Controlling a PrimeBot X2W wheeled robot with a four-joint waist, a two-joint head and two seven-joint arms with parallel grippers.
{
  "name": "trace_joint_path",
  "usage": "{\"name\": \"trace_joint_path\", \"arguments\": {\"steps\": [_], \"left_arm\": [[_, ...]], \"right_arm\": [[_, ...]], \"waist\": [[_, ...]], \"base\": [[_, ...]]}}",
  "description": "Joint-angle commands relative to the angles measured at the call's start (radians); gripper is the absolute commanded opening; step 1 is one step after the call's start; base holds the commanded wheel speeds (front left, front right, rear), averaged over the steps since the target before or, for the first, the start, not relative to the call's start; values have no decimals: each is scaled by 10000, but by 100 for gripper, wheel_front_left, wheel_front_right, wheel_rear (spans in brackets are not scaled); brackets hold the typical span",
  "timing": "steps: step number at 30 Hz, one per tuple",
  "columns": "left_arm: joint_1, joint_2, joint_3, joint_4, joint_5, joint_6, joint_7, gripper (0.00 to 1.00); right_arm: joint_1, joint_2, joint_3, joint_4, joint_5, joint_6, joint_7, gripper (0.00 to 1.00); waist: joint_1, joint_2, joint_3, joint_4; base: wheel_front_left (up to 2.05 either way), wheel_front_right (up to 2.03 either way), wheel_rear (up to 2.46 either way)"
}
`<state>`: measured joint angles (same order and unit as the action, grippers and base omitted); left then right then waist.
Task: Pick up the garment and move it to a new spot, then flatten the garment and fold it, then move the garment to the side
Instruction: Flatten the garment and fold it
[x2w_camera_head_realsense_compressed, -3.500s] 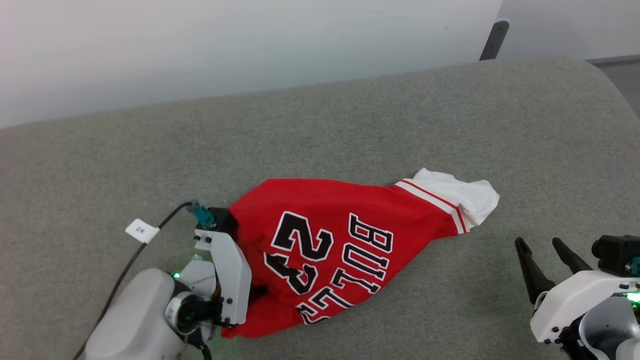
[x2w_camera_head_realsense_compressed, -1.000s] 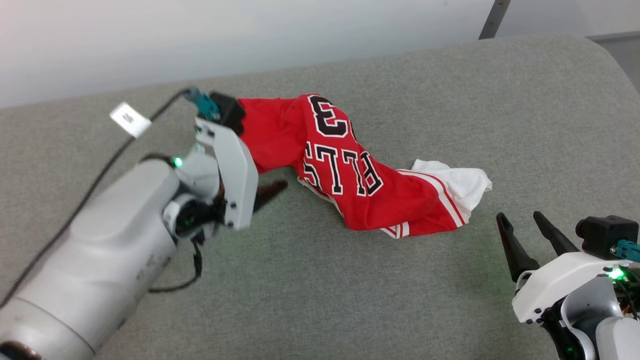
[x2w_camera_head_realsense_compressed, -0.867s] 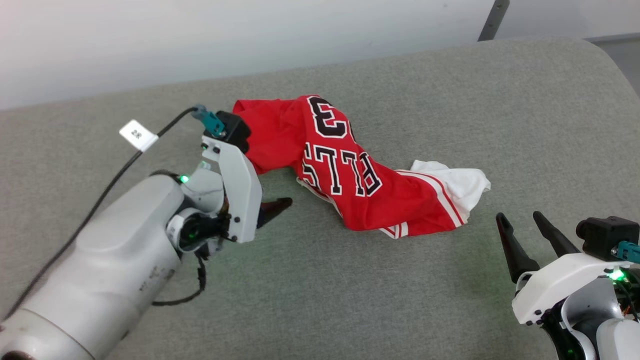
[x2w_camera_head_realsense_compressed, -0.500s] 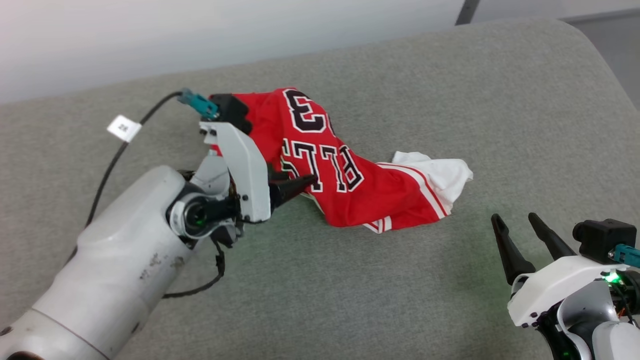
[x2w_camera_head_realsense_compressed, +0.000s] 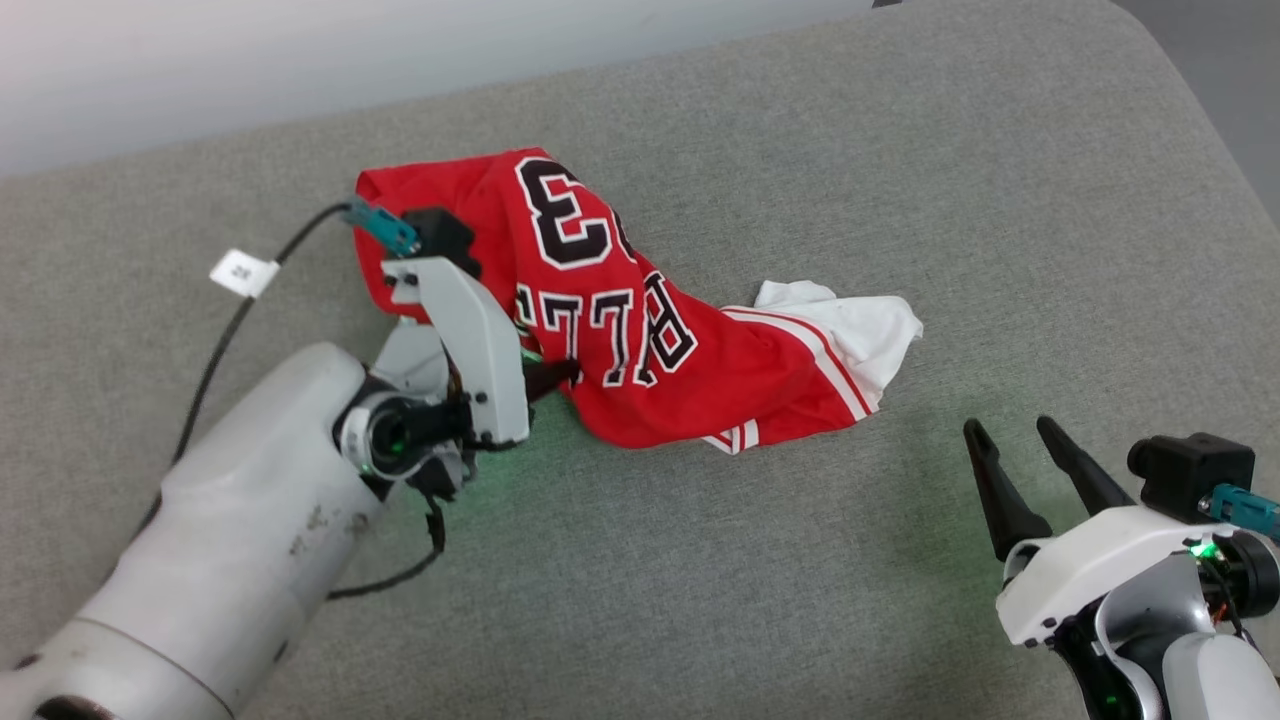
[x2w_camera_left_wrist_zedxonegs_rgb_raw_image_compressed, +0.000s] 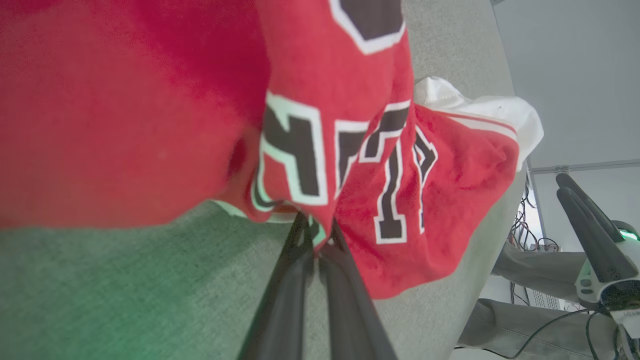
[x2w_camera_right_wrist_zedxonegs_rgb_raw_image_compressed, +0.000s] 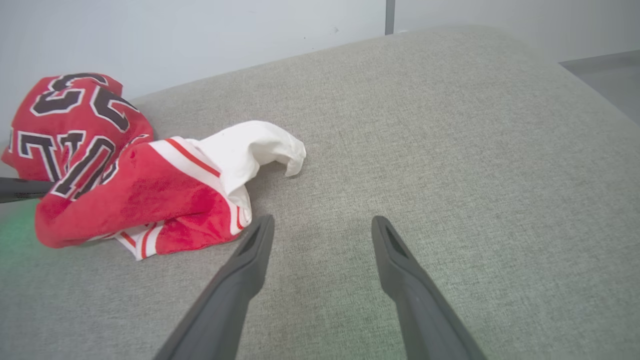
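Red garment crumpled on grey cushion

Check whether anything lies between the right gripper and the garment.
Nothing visible does. Only bare grey upholstery separates the open right gripper from the garment, whose white sleeve lies nearest. The left gripper pinches the garment's edge on the side facing the robot.

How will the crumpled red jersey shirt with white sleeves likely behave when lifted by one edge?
Probably floppy: the red jersey shirt lies in soft folds, so it should drape and hang. Likely light: the left gripper pinches only a thin edge. Its white sleeve may drag on the grey cushion.
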<state>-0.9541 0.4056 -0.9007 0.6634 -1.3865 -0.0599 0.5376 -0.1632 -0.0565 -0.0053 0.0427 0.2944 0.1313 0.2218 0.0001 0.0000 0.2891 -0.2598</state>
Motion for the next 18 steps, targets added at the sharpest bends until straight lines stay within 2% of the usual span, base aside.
{"name": "trace_joint_path", "arguments": {"steps": [1,9,18], "left_arm": [[-184,-4,13,132,109,-95,-101,0],[-1267,-193,195,-153,348,-516,-444,0],[-1985,-1125,-196,-176,717,-694,-803,0]], "right_arm": [[-157,30,26,23,-20,-10,-123,100],[-331,39,122,145,-85,-10,-259,100],[-576,54,524,302,76,-10,-459,100]], "waist": [[-1,0,1,-7],[-1,0,-106,-30],[-1,0,201,-512]], "base": [[0,0,0],[0,0,0],[0,0,0]]}}
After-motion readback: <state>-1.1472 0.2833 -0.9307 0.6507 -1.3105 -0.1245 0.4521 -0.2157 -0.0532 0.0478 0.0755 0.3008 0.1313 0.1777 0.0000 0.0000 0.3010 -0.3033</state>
